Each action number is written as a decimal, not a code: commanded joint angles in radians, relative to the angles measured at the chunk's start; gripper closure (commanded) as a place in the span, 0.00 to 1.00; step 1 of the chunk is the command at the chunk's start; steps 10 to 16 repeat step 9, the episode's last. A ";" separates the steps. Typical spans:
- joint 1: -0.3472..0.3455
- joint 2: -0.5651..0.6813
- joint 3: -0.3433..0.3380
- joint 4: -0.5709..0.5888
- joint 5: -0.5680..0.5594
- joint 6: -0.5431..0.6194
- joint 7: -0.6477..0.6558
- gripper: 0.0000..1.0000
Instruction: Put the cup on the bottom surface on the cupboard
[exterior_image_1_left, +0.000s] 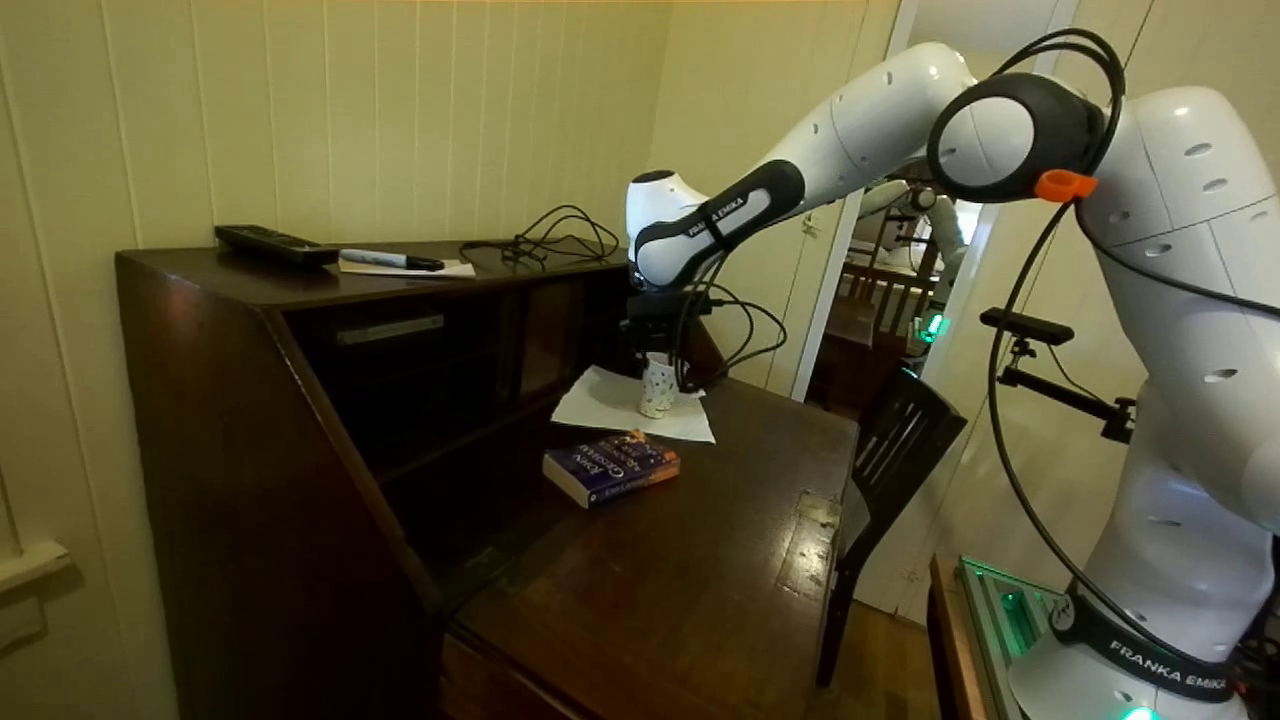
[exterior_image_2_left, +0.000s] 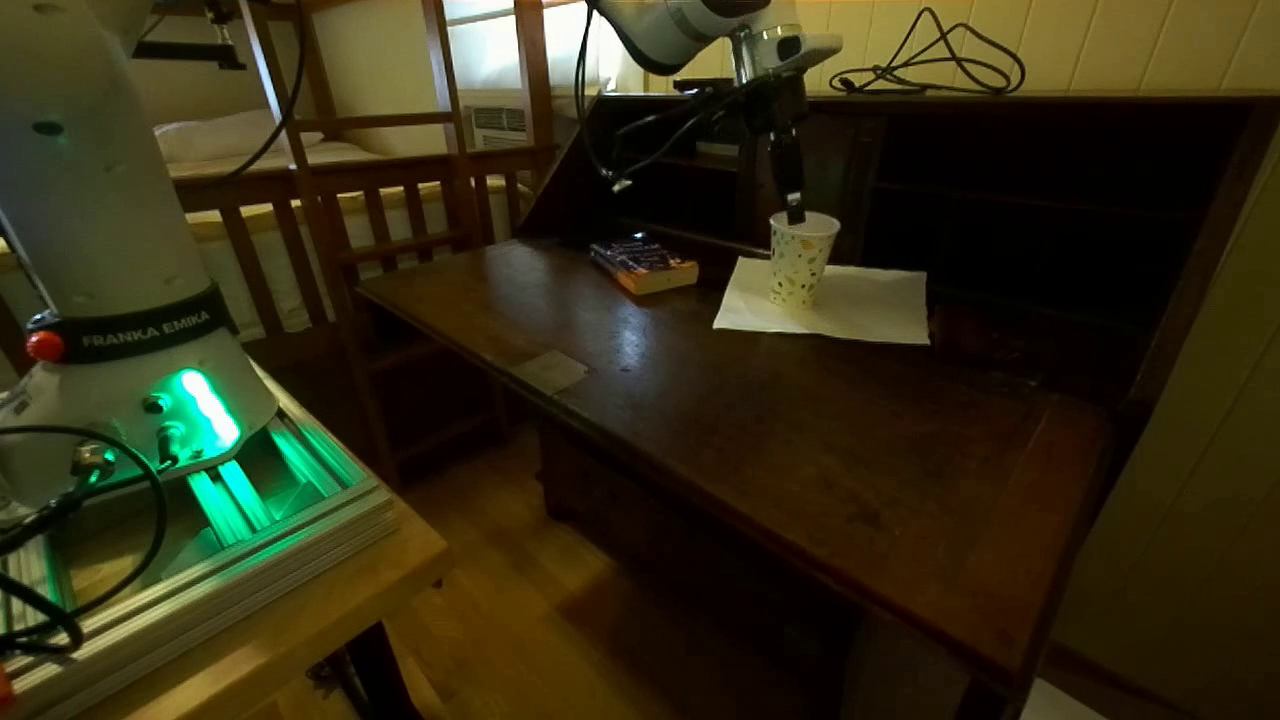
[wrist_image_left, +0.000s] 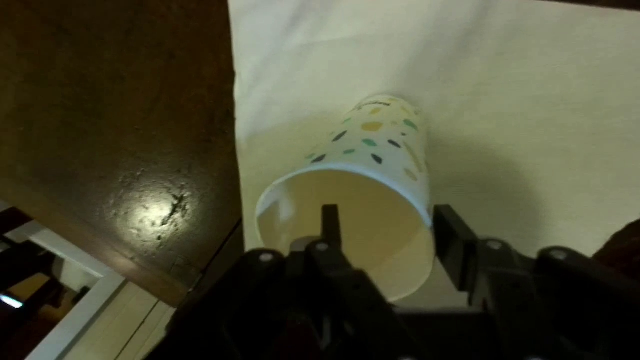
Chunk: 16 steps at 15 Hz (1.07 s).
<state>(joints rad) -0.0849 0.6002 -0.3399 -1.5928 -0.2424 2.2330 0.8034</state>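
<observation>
One sheet (exterior_image_2_left: 880, 300) on desk leaf (exterior_image_2_left: 700, 400); panelled walls (exterior_image_1_left: 400, 120).

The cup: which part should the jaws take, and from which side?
I'd take the cup by one side of its rim, coming straight down from above. It stands upright on the paper sheet, mouth open upward, so the wall can likely fit between the jaws. In the wrist view, the open gripper has one jaw at the mouth, the other outside the rim.

In the wrist view, the end effector (wrist_image_left: 385, 225) appears dark and blurred; left of it, the tabletop (wrist_image_left: 120, 120) shows glare.
</observation>
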 joint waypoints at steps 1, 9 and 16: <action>0.083 -0.151 -0.072 -0.107 -0.121 -0.092 0.129 0.16; 0.065 -0.354 -0.017 -0.256 -0.342 -0.107 0.057 0.00; 0.065 -0.354 -0.017 -0.256 -0.342 -0.107 0.057 0.00</action>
